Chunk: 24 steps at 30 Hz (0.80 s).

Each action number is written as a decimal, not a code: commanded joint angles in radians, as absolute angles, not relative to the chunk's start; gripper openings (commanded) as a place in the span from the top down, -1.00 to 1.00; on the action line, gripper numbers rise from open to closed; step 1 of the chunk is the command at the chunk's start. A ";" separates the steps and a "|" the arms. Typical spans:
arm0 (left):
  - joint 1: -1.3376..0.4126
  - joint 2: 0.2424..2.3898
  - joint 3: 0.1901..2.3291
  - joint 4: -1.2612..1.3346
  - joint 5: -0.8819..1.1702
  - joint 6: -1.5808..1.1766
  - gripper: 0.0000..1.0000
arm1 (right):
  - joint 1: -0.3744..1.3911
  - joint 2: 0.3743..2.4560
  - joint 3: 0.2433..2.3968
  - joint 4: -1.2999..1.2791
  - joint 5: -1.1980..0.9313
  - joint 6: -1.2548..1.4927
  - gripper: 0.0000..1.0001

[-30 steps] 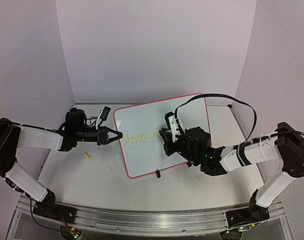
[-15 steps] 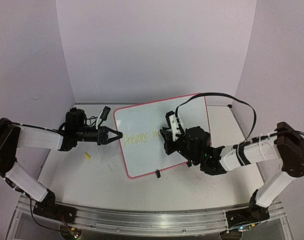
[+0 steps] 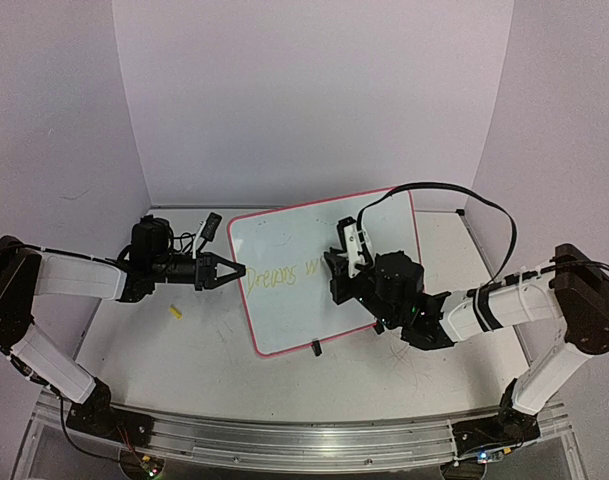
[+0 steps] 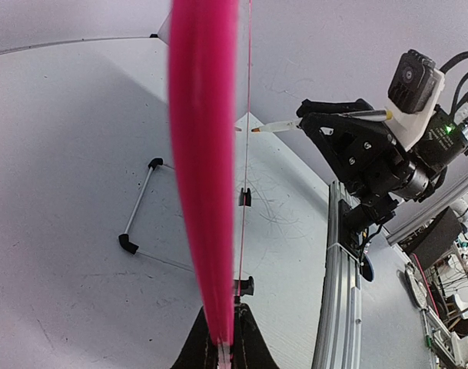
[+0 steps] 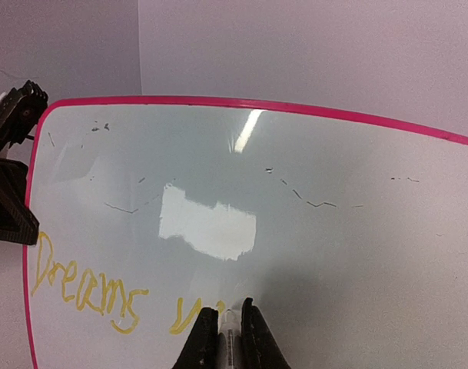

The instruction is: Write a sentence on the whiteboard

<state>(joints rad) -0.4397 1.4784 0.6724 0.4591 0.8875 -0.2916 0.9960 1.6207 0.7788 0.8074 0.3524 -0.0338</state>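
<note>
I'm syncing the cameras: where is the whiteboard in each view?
Top external: whiteboard at centre, skewed.
Left wrist: edge-on, a vertical pink band mid-frame.
Right wrist: whiteboard fills most of the frame.
Shared landmark: its pink rim, visible in all three.

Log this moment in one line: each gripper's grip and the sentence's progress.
left gripper: shut on whiteboard rim | right gripper: shut on marker | sentence: "Dreams" done, next word begun

Right end effector [image 3: 334,270] shifts along the writing line
In the top view it has slid slightly toward 2 o'clock across the whiteboard [image 3: 284,232] with its marker [image 5: 230,337], and more of the second word's first yellow strokes in the sentence [image 3: 281,275] now shows.
</note>
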 commanded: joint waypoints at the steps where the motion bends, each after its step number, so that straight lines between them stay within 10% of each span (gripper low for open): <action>1: -0.461 1.481 0.690 0.449 0.863 -0.219 1.00 | 0.987 1.621 0.807 0.832 0.403 -0.019 1.00; 24: -0.461 1.475 0.690 0.447 0.862 -0.222 1.00 | 0.985 1.639 0.811 0.793 0.320 -0.008 1.00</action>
